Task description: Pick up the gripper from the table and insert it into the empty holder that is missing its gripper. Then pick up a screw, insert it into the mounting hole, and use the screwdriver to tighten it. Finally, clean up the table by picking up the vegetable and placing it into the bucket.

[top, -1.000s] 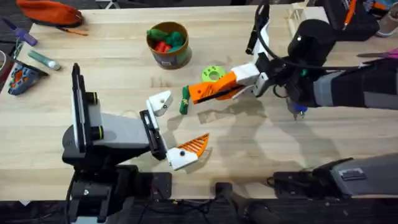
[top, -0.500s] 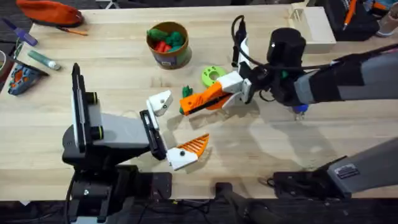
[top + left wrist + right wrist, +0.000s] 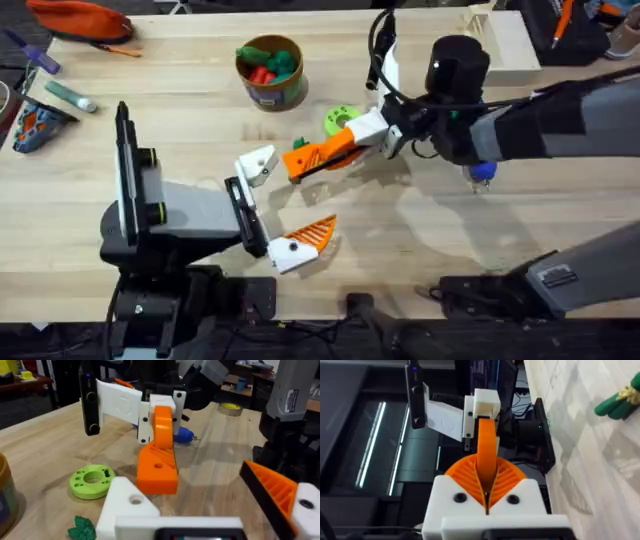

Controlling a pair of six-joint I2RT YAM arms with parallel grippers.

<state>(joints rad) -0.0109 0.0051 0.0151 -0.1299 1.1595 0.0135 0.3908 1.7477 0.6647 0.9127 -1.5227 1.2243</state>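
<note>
While the right claw (image 3: 305, 160) is clenching the orange gripper (image 3: 322, 154) flat between its pads, the white holder (image 3: 257, 163) is sitting just beyond its tip, not touching. The left claw (image 3: 275, 210) is lying released, the holder forming one finger. The green vegetable (image 3: 297, 146) is poking out beside the right claw.

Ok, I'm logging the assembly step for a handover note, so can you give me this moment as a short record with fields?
stage: insertion not yet done
right gripper: jaws shut on the gripper, brought close to the holder
left gripper: jaws open, one side bare white
screwdriver: on the table under the right arm
vegetable: on the table by the lime-green disc
bucket: upright, toy food inside
</note>
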